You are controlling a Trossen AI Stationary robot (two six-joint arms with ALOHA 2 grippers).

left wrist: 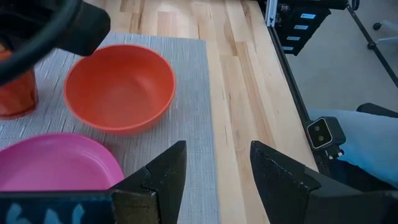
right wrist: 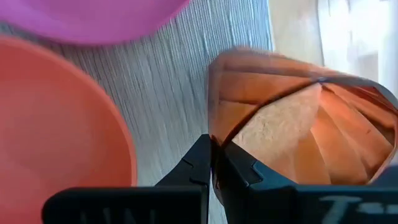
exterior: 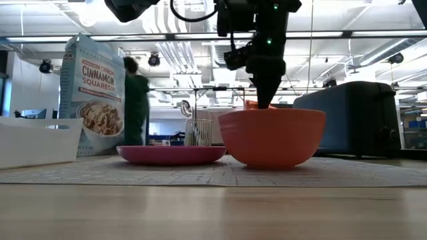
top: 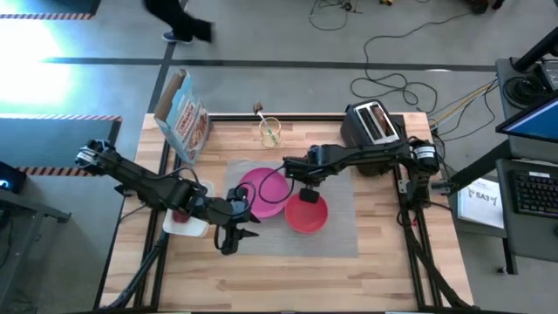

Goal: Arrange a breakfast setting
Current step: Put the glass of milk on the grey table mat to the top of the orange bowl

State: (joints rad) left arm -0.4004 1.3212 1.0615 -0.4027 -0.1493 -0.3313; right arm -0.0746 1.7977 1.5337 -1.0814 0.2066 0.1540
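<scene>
Two hands: right hand (right wrist: 211,163) pinches small orange-tinted cup (right wrist: 298,118) beside red-orange bowl (top: 306,214); left hand (left wrist: 214,171) half-open, empty.

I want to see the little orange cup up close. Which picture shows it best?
The right wrist view: the orange cup takes up the right side of the picture, its rim pinched by the right gripper. In the high view, that arm mostly hides it. The low view shows only its rim behind the bowl. The left wrist view catches its side.
</scene>
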